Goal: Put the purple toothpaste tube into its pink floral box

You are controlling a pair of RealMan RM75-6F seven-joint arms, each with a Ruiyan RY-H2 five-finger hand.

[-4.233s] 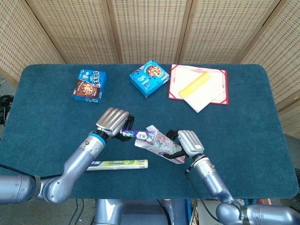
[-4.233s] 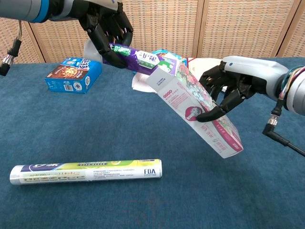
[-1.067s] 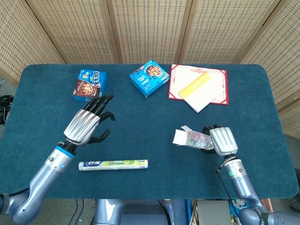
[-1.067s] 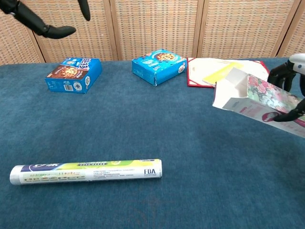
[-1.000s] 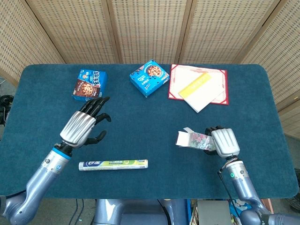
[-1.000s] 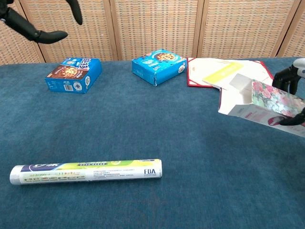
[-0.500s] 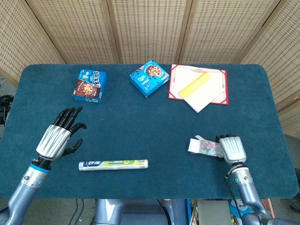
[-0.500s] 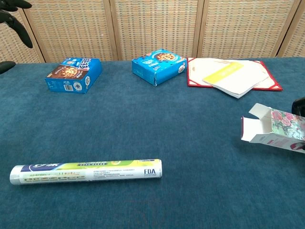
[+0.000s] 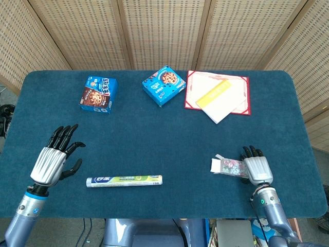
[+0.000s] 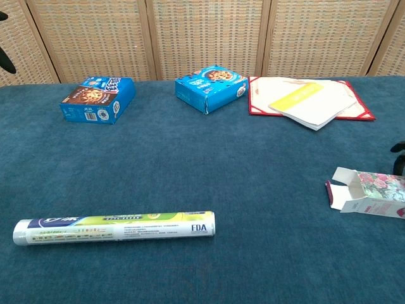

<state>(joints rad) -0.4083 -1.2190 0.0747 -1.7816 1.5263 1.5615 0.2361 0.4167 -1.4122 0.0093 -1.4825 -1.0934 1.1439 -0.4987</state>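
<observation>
Pink floral box (image 9: 227, 166) lies flat on the blue surface (image 9: 154, 128) at lower right of the head view, flap end open and pointing toward frame centre. Right hand (image 9: 255, 167) sits at its far end, fingers stretched along the top; can't tell whether it's gripping or just resting. Probably steadying the box after setting it down.

Purple toothpaste tube: not visible in either view. Box mouth is too small and dark to see inside, so likely it's in there, but unconfirmed. If so, only closing the flap remains.

Left hand (image 9: 53, 156) hovers at lower left of the head view, fingers spread, holding nothing, well clear of the box. Looks parked out of the way.

Count:
- 1 floral box
- 2 blue cookie boxes (image 9: 97, 94), upper left and upper centre
- 1 white-green roll (image 9: 124, 180), lower centre, lying on its side
- 1 red folder (image 9: 191, 92), upper right, with a yellow-white booklet (image 9: 220, 100) on top
- 2 hands
</observation>
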